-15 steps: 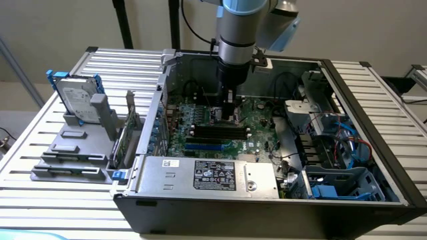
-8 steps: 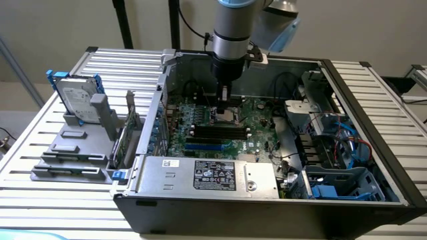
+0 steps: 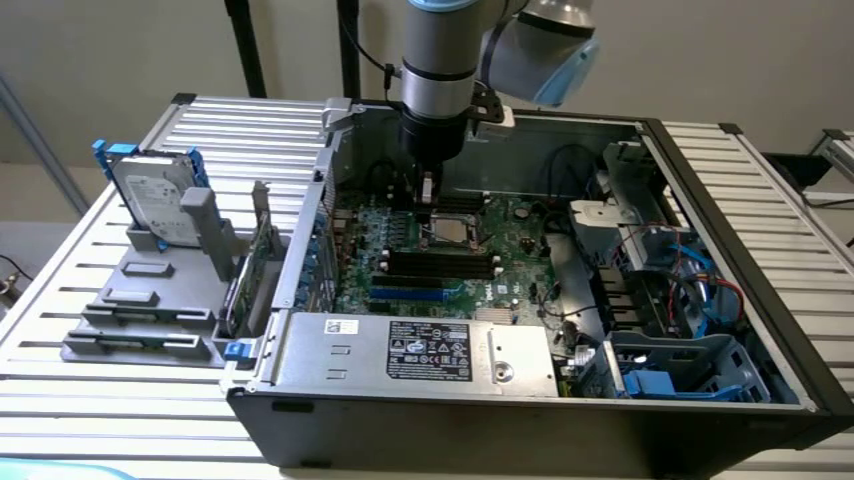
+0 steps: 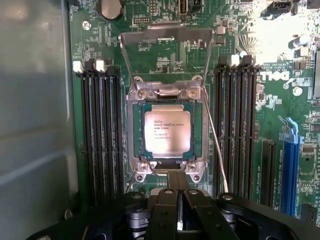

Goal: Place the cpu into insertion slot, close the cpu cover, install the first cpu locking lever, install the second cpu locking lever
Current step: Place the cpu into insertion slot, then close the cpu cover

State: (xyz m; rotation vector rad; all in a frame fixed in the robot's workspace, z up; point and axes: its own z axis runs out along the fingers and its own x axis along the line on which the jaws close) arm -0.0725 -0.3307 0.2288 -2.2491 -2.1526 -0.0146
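White "DELL" stands on the board (image 4: 272, 77) beyond the memory slots (image 4: 235, 125). The print on the cpu (image 4: 167, 132) cannot be read, nor the label (image 3: 430, 350) on the silver box (image 3: 320, 350) at 6 o'clock in the exterior view.

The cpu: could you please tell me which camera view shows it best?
The wrist view: the cpu faces the camera squarely, silver top and printing visible, seated in its socket. The exterior view shows it as a small pale square on the board beneath the gripper.
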